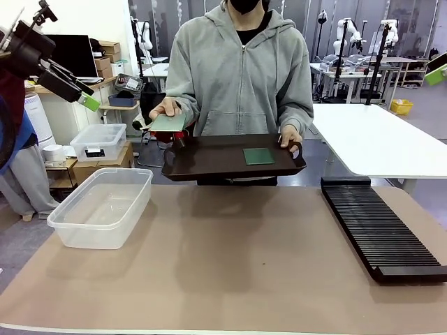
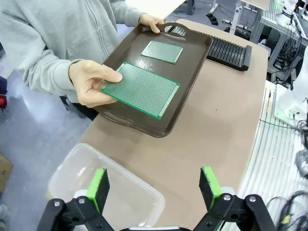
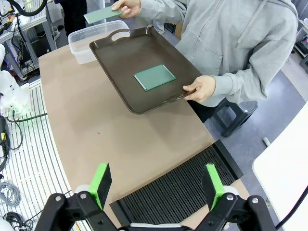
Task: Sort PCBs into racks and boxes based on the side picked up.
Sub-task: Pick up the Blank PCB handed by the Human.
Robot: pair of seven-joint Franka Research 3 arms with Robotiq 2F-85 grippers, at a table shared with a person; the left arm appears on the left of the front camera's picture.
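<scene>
A person at the far side holds a dark brown tray (image 1: pixel 209 157) with one hand. One green PCB (image 1: pixel 258 155) lies flat on it, also seen from the wrists (image 2: pixel 162 51) (image 3: pixel 154 77). The person's other hand (image 1: pixel 165 108) holds the second PCB (image 1: pixel 168 123) up over the tray's left end (image 2: pixel 140 89) (image 3: pixel 102 14). The clear box (image 1: pixel 101 205) stands at the table's left. The long black rack (image 1: pixel 380 227) lies at the right. My left gripper (image 2: pixel 154 185) hangs open above the box (image 2: pixel 103 199). My right gripper (image 3: pixel 156 183) is open above the rack (image 3: pixel 185 190).
The brown table mat (image 1: pixel 223 265) stretches between box and rack. A smaller clear box with a white lid (image 1: pixel 98 142) sits on a stand beyond the table's left. A white table (image 1: pixel 380 136) stands at the back right. My left arm's fingers (image 1: pixel 77 91) show raised at the upper left.
</scene>
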